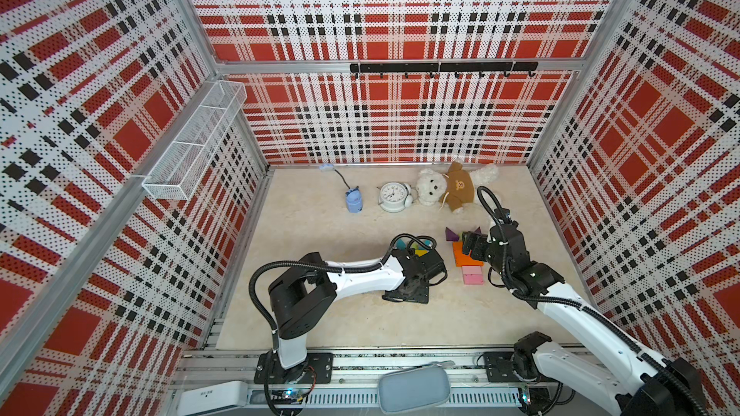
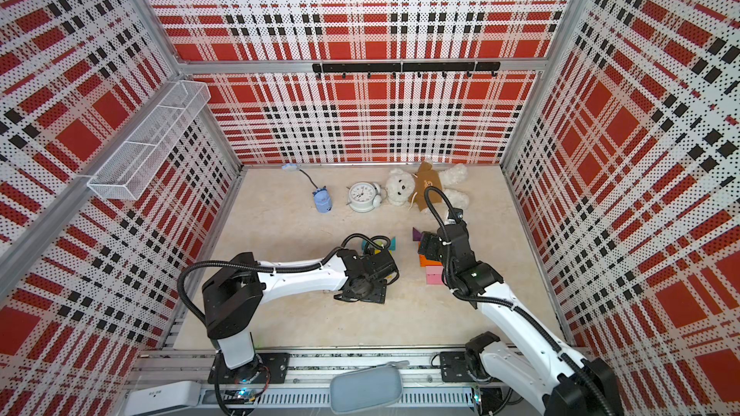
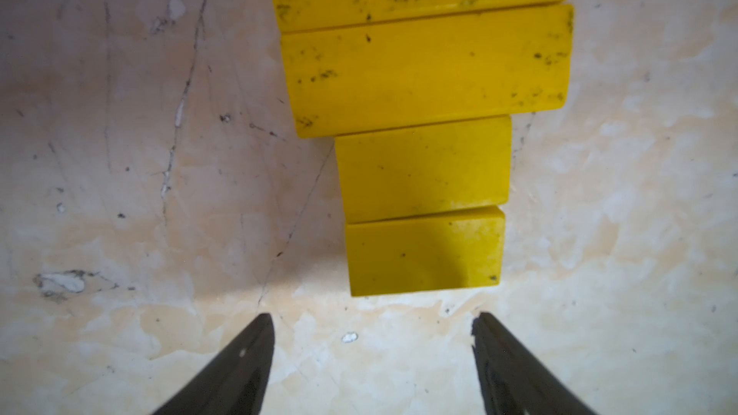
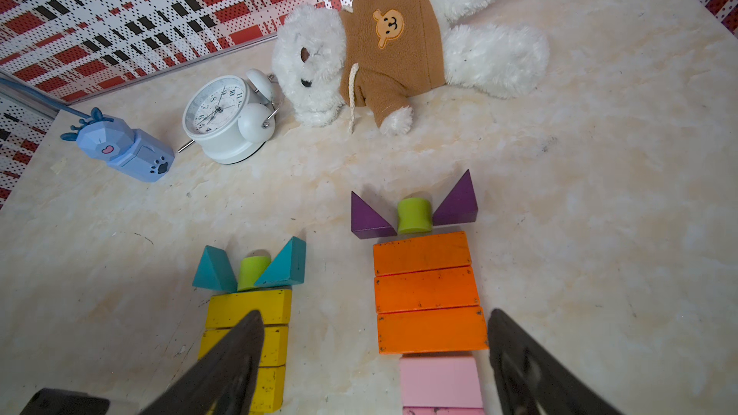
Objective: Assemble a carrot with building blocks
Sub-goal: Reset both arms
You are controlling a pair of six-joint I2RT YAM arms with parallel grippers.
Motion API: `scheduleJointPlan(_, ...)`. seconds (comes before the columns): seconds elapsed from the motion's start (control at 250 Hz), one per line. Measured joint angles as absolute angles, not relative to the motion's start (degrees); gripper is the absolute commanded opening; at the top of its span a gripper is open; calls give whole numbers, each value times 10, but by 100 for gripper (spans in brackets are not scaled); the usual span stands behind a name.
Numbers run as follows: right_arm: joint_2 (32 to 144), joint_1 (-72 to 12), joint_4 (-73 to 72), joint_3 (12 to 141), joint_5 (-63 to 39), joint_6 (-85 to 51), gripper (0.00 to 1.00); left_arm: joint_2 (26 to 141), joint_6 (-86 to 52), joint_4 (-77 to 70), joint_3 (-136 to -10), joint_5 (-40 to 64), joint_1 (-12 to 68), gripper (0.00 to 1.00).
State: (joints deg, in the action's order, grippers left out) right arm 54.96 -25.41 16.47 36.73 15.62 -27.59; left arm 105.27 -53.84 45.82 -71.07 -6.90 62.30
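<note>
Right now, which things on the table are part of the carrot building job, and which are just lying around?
For the job: yellow bars, orange bars, pink blocks, teal triangles, purple triangles, lime-green stubs.
Lying about: alarm clock, teddy bear, blue animal-shaped gadget.

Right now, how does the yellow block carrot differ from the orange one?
The yellow carrot is all yellow bars; the orange carrot has three orange bars, then pink blocks. The yellow carrot is topped with teal triangles, the orange carrot with purple triangles. The teal pair crowds over its lime-green stub; the purple pair flanks its own. Both lie flat, each with a stub between two triangles.
</note>
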Motion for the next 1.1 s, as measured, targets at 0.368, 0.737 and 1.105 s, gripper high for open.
scheduleJointPlan(0.368, 550, -254, 165, 367, 156, -276, 89, 1054, -536, 455, -710, -69, 623, 81)
scheduleJointPlan(0.737, 518, -254, 153, 355, 149, -263, 100, 889, -451, 466, -723, -145, 614, 100)
scheduleJointPlan(1.105, 516, -254, 43, 345, 157, -255, 100, 605, -341, 451, -668, -503, 605, 100)
